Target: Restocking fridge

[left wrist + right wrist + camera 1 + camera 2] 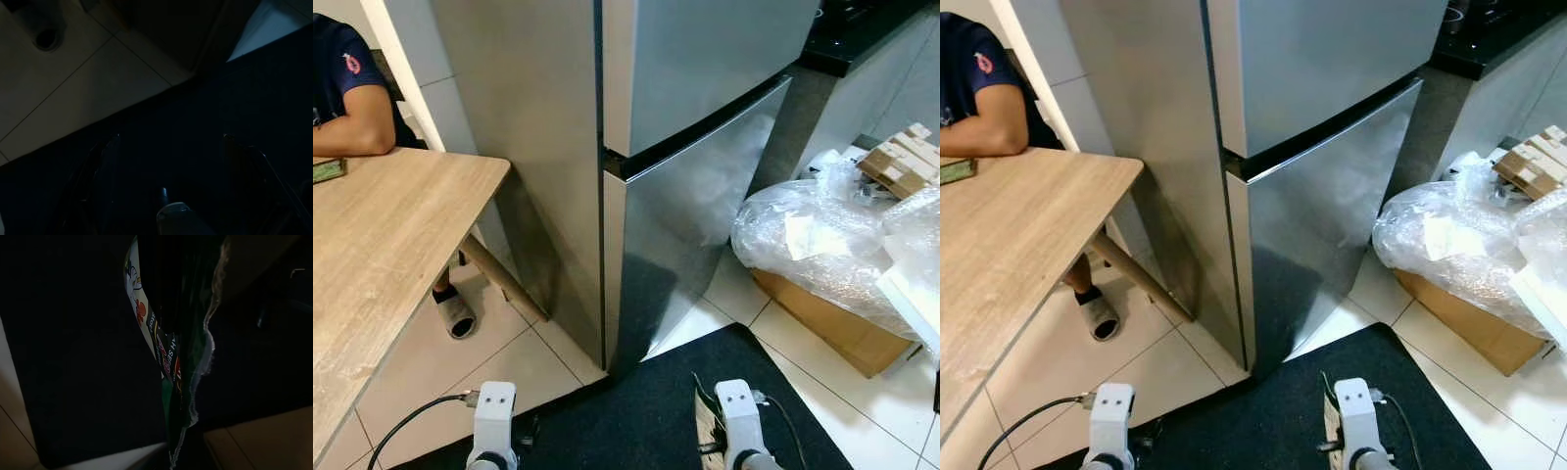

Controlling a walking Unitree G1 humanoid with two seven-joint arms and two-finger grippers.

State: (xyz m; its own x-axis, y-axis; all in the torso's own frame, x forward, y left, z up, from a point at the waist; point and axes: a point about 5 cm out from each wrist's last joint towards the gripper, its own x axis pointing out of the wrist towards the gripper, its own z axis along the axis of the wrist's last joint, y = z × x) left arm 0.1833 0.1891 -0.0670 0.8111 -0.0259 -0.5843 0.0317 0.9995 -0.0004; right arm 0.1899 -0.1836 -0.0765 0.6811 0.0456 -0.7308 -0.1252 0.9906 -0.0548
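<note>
Person in a dark blue shirt at far left, cut off by the frame edge; one forearm rests on the far edge of the light wood-grain table. A sandalled foot shows on the pale tiled floor under the table, beside its slanted wooden leg. A small green flat object lies at the table's far left edge, half cut off and too small to identify.

Left gripper: arm hangs low over the black floor mat; in the dark left wrist view the two black fingers stand spread apart with nothing between them.

Tall stainless-steel two-door fridge, centre, both doors closed, a dark seam between upper and lower door; its top is cut off.

Right gripper: arm hangs low over the mat. The right wrist view is very dark; a green printed foil packet with a ragged edge hangs in front of the camera, print illegible. The fingers cannot be made out there, but the gripper is holding the packet.

Crumpled clear plastic wrapping at right, heaped over a brown cardboard box on the floor, contents obscured. Stacked tan cartons behind it, partly cut off. Black worktop at top right corner.
</note>
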